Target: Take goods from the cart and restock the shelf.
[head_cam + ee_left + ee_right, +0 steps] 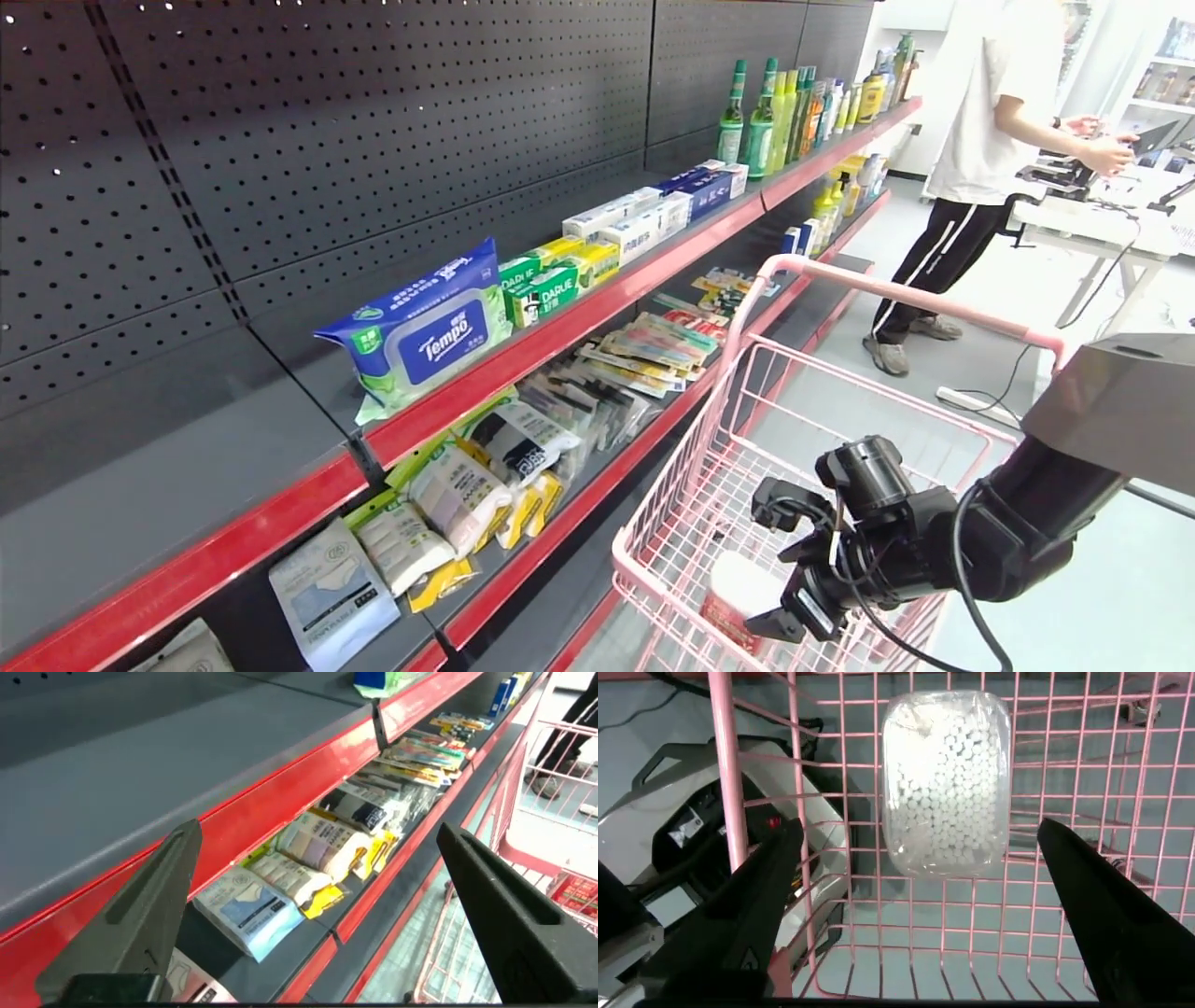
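**Operator:** Where do we find the goods to be restocked?

**Technician:** We find a clear plastic tub of white cotton swabs [945,784] lying in the pink wire shopping cart [887,294], at the lower right of the head view. In that view the tub has a white top and a red label.

**Operator:** What state do we record for the right gripper [929,915]?

**Technician:** We record its jaws as spread wide, with nothing held. It hangs over the cart basket, apart from the tub. In its wrist view the tub lies between the two black fingers [747,915].

**Operator:** And the left gripper [327,915]?

**Technician:** We record its jaws as parted too, with nothing between them. It sits in front of the dark grey metal shelf with red edge strips [560,331], near the grey upper board. Flat plastic packets [308,859] on the lower tier lie beyond it.

**Operator:** What else do we note on the shelf?

**Technician:** We note a blue soft pack of wet wipes [420,327] on the upper board, left of centre in the head view. Green toothpaste boxes [551,280] stand just beside it, towards the right. Further packets fill the lower tier at the lower left.
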`<state>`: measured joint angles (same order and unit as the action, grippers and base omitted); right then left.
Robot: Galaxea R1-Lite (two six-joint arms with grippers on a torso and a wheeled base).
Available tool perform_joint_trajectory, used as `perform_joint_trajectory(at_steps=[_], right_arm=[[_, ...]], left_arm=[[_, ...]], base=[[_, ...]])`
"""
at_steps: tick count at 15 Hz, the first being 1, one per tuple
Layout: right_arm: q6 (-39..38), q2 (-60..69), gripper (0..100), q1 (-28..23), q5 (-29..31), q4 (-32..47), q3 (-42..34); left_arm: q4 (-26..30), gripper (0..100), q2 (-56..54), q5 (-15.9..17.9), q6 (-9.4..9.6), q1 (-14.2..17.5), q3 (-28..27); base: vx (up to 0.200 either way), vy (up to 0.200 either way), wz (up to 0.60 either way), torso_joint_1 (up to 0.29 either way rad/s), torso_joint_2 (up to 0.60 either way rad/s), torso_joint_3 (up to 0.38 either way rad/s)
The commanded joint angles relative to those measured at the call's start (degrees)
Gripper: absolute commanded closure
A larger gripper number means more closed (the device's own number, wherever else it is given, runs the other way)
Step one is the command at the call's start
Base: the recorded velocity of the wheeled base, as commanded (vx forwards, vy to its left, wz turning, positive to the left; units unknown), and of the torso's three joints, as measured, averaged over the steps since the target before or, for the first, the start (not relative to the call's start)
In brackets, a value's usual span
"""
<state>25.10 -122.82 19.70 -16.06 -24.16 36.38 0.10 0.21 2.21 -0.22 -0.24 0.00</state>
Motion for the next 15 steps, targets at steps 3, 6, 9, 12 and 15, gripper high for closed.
perform_joint_trajectory(at_steps=[3,6,9,12,15], right_arm=[[0.39,-0.67,0,-0.28,-0.12,-0.01,0.1],[2.06,-0.67,0,-0.36,-2.05,-0.01,0.71],[2.15,0.21,0,-0.36,-1.87,-0.01,0.8],[2.15,-0.14,0,-0.45,-2.05,-0.1,1.24],[2.15,-2.95,0,-0.45,-2.31,-0.18,3.79]], left_arm=[[-0.01,0,-0.03,-0.01,-0.04,-0.02,0.0],[-0.01,0,-0.03,-0.01,-0.04,-0.02,0.0],[-0.01,0,-0.03,-0.01,-0.04,-0.02,0.0],[-0.01,0,-0.03,-0.01,-0.04,-0.02,0.0],[-0.01,0,-0.03,-0.01,-0.04,-0.02,0.0]], base=[[0.0,0.0,0.0,-0.092,0.22,0.131],[0.0,0.0,0.0,-0.185,0.49,0.299],[0.0,0.0,0.0,-0.064,0.18,0.111],[0.0,0.0,0.0,-0.006,0.02,0.011],[0.0,0.0,0.0,0.0,0.0,0.0]])
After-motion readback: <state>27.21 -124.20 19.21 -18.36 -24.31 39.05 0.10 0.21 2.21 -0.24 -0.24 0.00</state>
